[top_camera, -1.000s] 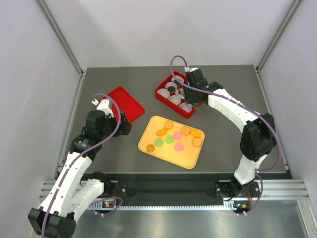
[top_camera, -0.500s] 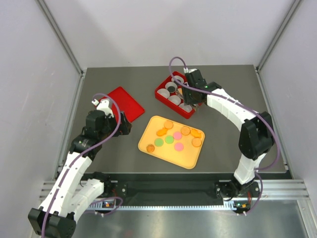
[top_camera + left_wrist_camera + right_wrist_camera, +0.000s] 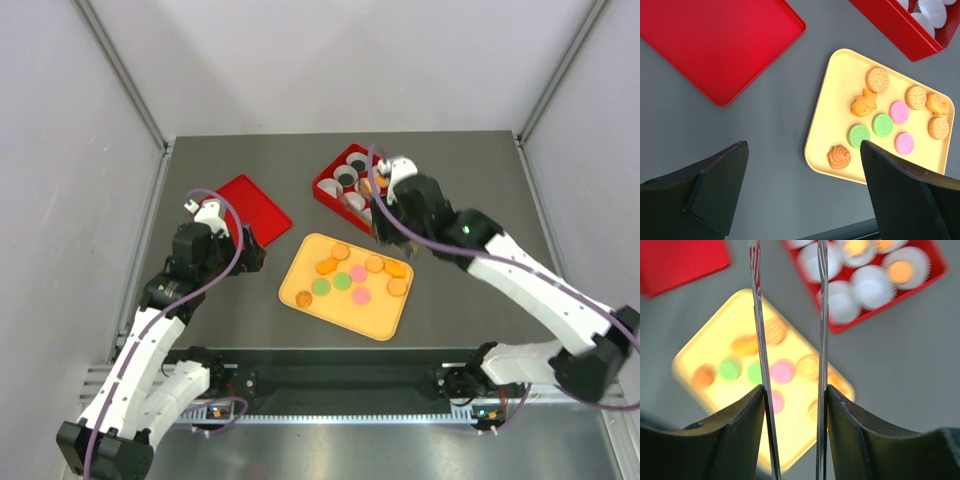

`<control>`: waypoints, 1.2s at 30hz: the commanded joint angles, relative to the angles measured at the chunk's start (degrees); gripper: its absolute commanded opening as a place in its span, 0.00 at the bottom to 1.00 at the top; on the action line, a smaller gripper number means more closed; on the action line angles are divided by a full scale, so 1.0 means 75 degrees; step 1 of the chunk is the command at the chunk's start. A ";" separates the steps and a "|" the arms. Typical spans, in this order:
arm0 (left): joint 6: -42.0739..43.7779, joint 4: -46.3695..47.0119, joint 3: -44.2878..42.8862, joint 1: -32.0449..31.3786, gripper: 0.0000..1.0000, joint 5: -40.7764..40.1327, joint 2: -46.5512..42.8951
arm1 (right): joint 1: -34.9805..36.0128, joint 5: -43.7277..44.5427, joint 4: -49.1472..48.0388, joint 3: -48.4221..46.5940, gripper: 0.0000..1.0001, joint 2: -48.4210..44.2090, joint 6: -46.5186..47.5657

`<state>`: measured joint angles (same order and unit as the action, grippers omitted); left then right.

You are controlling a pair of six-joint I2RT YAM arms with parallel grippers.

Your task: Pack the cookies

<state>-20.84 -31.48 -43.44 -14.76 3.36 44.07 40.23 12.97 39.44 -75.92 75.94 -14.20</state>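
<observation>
Starting with the grey table (image 3: 470, 300), you have three big things on it. A flat red lid (image 3: 245, 205) lies at the far left, a yellow tray (image 3: 375, 315) sits in the middle, and a red box (image 3: 900, 30) sits beyond the tray's far corner, close to it but apart.

Your left gripper (image 3: 803, 150) hangs wide open and empty over bare table between the lid and the tray's left edge.

Your right gripper (image 3: 388, 235) hovers over the gap between box and tray, its thin blades parted with nothing between them. From above, its wrist hides the box's near end.

White paper cups (image 3: 872, 287) fill the box, and a few already hold a cookie. Most of the cookies (image 3: 883, 125) lie loose on the tray: orange rounds, two pink, two green.
</observation>
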 commanded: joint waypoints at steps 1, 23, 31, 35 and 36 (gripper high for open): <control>0.0083 0.0202 0.0027 -0.0012 0.98 -0.0014 -0.0088 | 0.0951 0.0215 0.0553 0.1025 0.50 -0.1040 -0.0520; 0.0095 0.0213 0.0038 -0.0012 0.98 -0.0014 -0.0123 | 0.3460 0.0766 0.1972 0.2540 0.49 -0.1466 -0.2256; 0.0095 0.0202 0.0026 -0.0012 0.98 -0.0014 -0.0088 | 0.3531 0.0731 0.1808 0.2681 0.49 -0.1279 -0.2279; 0.0095 0.0202 0.0038 -0.0012 0.98 -0.0014 -0.0123 | 0.3566 0.0685 0.1737 0.2751 0.49 -0.1208 -0.2279; 0.0095 0.0202 0.0038 -0.0012 0.98 -0.0014 -0.0123 | 0.3578 0.0696 0.1726 0.2786 0.49 -0.1196 -0.2291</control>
<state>-20.84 -31.51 -43.44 -14.76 3.38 43.99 65.87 16.91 54.41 -55.44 66.74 -30.70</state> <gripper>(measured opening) 0.983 0.491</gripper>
